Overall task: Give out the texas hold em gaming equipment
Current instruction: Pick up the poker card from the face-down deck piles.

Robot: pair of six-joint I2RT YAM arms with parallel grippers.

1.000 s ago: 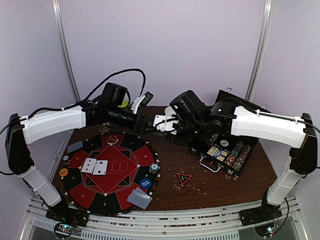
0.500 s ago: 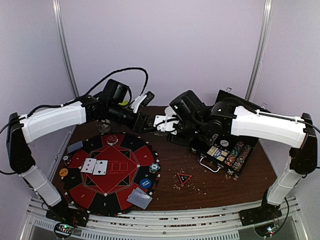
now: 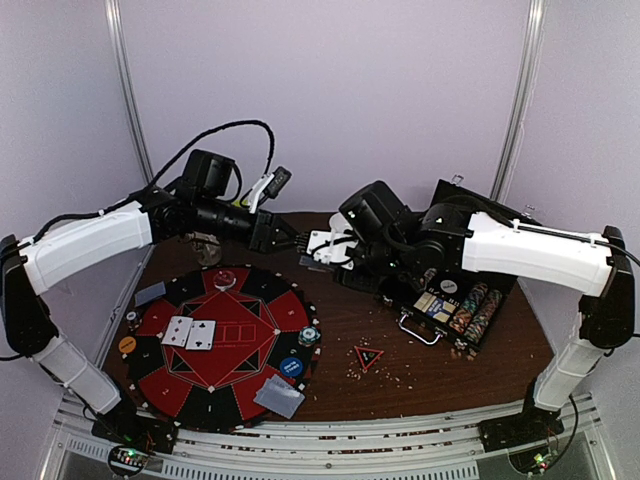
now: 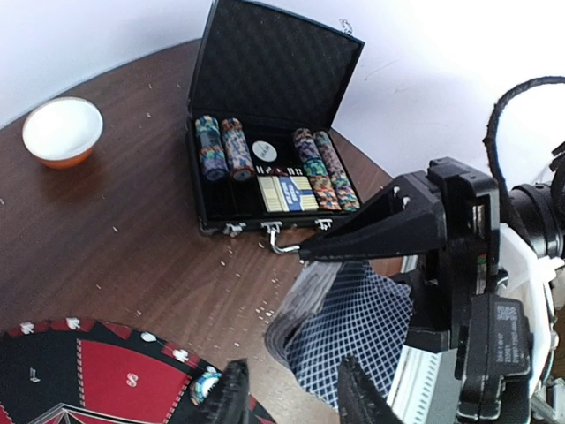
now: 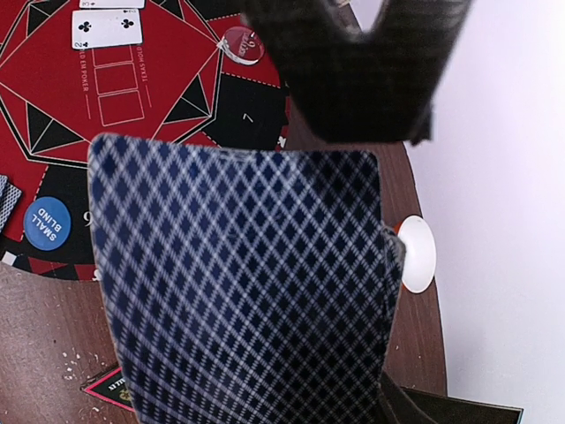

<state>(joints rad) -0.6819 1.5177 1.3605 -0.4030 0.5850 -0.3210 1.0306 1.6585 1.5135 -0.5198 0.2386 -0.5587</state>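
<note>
My right gripper (image 3: 322, 250) is shut on a deck of blue diamond-backed cards (image 5: 238, 283) and holds it above the table's far middle; the deck (image 4: 353, 322) fills the right wrist view. My left gripper (image 4: 291, 389) hangs just left of the deck, jaws apart, nothing showing between them. On the red and black mat (image 3: 240, 345) lie two face-up cards (image 3: 188, 333), a blue button (image 3: 291, 366) and a chip stack (image 3: 309, 335). An orange button (image 3: 127, 344) sits at the mat's left edge. The red-black triangle marker (image 3: 369, 357) lies on bare wood.
The black chip case (image 3: 455, 300) stands open at the right, with rows of chips (image 4: 216, 146) inside. A white bowl (image 4: 62, 131) sits on the far side of the table. Grey-backed cards (image 3: 279, 397) lie at the mat's near edge. Crumbs dot the wood.
My left arm has drawn back to the left, away from the deck, and its jaws have narrowed. The right arm and the deck have stayed put.
</note>
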